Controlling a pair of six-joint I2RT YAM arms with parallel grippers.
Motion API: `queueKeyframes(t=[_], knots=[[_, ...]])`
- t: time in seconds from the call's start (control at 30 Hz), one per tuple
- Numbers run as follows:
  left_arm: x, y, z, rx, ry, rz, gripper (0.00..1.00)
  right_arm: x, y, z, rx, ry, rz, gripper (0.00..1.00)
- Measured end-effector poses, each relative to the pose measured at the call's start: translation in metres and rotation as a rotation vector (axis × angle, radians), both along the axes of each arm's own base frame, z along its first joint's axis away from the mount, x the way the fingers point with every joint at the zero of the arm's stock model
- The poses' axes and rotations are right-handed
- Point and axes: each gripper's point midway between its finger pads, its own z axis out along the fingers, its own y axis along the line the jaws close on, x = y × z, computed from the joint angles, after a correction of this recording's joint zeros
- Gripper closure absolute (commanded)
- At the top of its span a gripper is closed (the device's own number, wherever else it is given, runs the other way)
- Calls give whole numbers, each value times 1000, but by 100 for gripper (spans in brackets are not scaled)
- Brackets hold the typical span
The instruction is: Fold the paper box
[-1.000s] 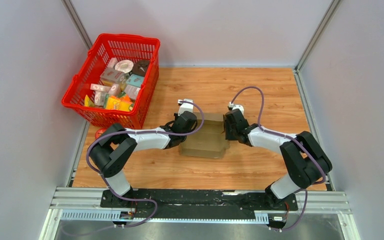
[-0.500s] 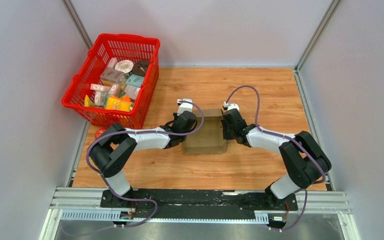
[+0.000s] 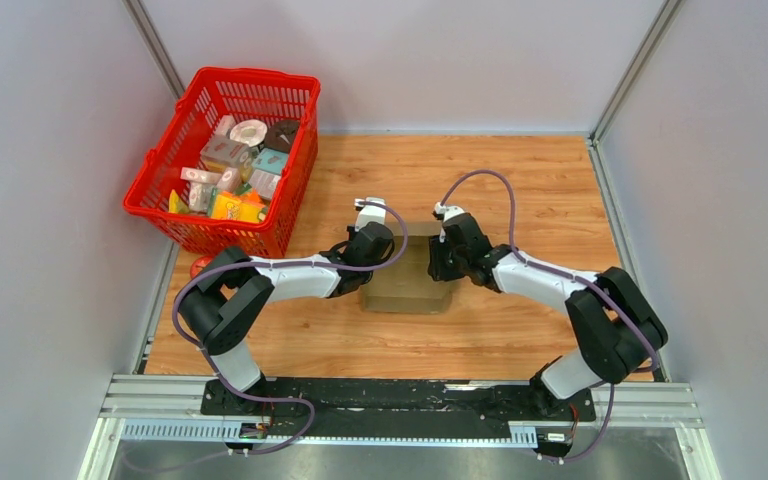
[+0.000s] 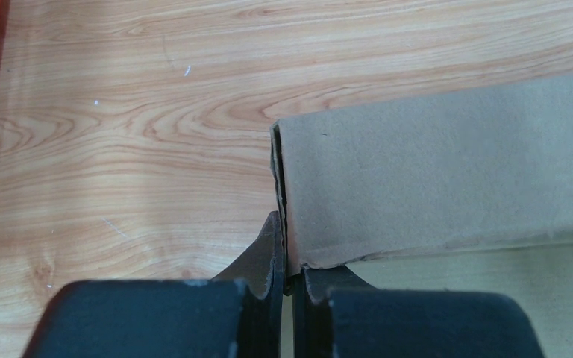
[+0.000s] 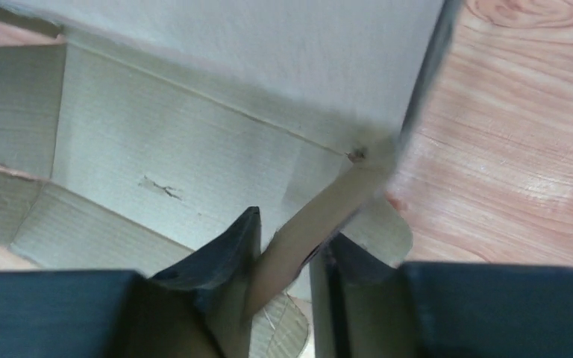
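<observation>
Left claw [image 4: 287, 262] pinches the left wall of the box [image 3: 400, 282], mid-worktop [image 3: 530, 180]. Since a second ago the box has stayed about as wide, and the right claw [image 5: 291, 250] has moved in over it. Only the right wrist view shows a flap between its fingers; whether it grips I cannot tell.

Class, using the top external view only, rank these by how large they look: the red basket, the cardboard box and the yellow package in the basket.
1. red basket
2. paper box
3. yellow package
</observation>
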Motion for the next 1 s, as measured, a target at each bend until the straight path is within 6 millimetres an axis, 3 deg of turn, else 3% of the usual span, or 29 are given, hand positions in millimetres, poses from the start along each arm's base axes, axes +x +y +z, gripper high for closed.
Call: queueKeyframes(t=[0.1,0.23,0.37,0.5,0.6,0.8,1.0], knots=[[-1,-2,0,-3,4,-8,100,-5,1,9,15,-1,18,58],[-2,-3,-1,-5,7,-14,100,-7,-3,38,39,-50,11,52],[-2,-3,-1,-6,8,-16,100,-8,-24,77,62,-152,-80,43],[-2,-4,-1,-8,10,-19,100,-3,-57,103,69,-264,-201,44],[-2,-4,-1,-8,10,-20,100,10,-72,90,7,-281,-223,45],[-2,-4,-2,-7,12,-20,100,15,-62,33,-96,-251,-64,44],[-3,-4,-2,-8,13,-22,100,29,-45,42,-79,-352,44,43]])
